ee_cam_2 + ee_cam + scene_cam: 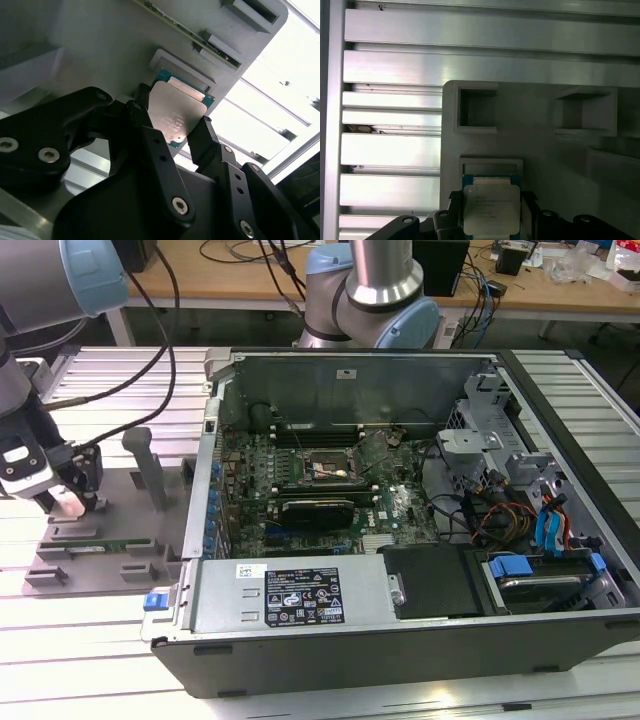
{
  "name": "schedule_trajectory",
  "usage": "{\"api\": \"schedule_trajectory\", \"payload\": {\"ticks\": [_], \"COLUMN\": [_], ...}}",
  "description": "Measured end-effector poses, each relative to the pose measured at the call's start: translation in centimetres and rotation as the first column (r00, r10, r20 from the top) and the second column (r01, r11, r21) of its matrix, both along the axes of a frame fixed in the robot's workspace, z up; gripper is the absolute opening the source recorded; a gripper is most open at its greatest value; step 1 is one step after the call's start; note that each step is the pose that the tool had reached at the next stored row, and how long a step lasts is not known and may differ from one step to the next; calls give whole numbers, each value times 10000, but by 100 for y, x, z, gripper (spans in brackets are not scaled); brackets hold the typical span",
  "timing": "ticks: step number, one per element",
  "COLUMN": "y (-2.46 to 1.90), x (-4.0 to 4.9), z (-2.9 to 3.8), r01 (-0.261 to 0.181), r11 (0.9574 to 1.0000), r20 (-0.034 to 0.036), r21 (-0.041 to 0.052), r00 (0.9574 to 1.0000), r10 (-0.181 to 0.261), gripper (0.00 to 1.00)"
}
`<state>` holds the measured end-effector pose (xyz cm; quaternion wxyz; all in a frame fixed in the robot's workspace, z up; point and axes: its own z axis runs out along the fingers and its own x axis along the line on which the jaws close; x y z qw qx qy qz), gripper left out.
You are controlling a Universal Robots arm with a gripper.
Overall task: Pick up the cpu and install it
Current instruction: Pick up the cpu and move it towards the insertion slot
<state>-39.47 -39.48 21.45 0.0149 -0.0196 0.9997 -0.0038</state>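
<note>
As I read the feeds from my station, the arm's wrist (25,445) hangs low over the grey parts fixture (120,525) at the exterior view's left, well apart from the open computer case (400,635) standing in the middle of the counter (90,680). Both wrist views put the fingers (202,137) on either side of the cpu (175,115), drawn in against two opposite edges of it, so I take it as gripped (whether it has left its seat I cannot tell). The cpu shows its silver metal lid to both wrist cameras, with a thin green border round the lid, and it lies at the fixture's edge, just beside a shallow square pocket (491,165) moulded into the grey plastic. In the first wrist view two deeper square pockets (477,107) sit further along the fixture, and the slatted aluminium of the counter runs beyond it. A long green memory stick (95,543) lies in a slot along the fixture, near the fingers in the exterior view. Inside the case the green motherboard (300,475) lies flat, its dark square socket (325,468) in plain sight, with a black card (318,508) just beside it.
</note>
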Motion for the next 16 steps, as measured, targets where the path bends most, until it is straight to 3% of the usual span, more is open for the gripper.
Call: {"api": "schedule_trajectory", "payload": {"ticks": [8, 16], "y": [0, 0], "x": [0, 0], "z": [118, 192], "r01": [0, 0], "r11": [10000, 10000], "r20": [0, 1], "r21": [-1, 0], "r00": [10000, 10000], "r10": [0, 0], "gripper": [55, 55]}}
